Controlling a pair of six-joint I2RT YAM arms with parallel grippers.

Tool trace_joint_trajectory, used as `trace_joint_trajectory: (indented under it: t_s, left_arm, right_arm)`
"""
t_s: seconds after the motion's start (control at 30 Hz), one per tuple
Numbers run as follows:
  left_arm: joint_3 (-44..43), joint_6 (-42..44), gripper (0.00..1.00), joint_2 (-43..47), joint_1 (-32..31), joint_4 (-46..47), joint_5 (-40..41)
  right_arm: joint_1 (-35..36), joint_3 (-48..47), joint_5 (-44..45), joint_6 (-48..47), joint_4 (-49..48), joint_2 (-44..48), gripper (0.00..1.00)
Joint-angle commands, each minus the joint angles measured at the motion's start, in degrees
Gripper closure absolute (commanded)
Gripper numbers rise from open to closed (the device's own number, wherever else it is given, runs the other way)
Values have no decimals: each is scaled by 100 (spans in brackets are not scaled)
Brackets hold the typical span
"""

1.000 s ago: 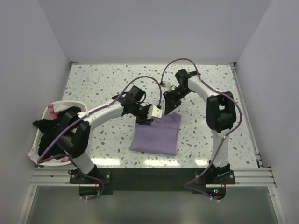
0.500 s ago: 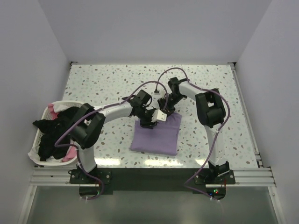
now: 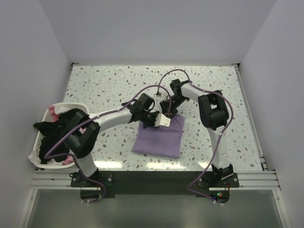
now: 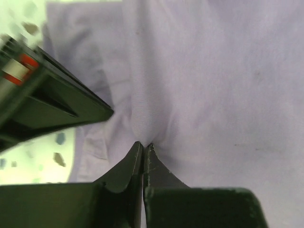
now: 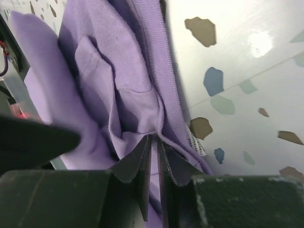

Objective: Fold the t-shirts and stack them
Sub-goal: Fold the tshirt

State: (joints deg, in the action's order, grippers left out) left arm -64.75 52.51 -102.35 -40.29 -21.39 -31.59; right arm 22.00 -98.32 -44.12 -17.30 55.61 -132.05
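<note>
The left gripper (image 4: pixel 143 145) pinches the lilac t-shirt (image 4: pixel 213 71) tightly. The right gripper (image 5: pixel 154 140) clamps a fold at its edge.

We see the left fingers (image 4: pixel 124 170) pressed tip to tip with no gap between them, nipping a small pleat of the lilac t-shirt (image 4: pixel 213 95). From that pinch a soft ridge of cloth runs straight away from the tips, with shallow creases fanning to either side. The shirt fills everything ahead of the fingers and to their right. To their left a black wedge-shaped part (image 4: pixel 52 107) juts in over the cloth, its point stopping short of the fingertips; it carries a red and white marking at its far end. Beyond the shirt's left edge, pale speckled tabletop (image 4: pixel 28 156) shows.
</note>
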Motion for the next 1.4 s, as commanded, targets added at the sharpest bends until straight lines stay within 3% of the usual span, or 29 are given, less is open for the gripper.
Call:
trace_joint_trajectory:
  t_s: [0.0,0.43,0.7,1.0,1.37]
  left_arm:
    - [50,-47,100,610,-189,609,196]
    - [-328,31,100,233,-23,1145,821]
    - [208,224,100,189,39,1699,883]
    - [893,611,100,435,-374,1726,900]
    - [1658,-116,100,882,-1076,1796,1752]
  right_arm:
    - [155,155,316,-291,-218,-216,85]
    - [173,209,255,-634,45,-234,89]
    - [147,-431,641,-915,554,-49,87]
    - [164,-1443,1265,-1398,1328,48,85]
    - [551,-1225,1292,-2321,1865,-673,89]
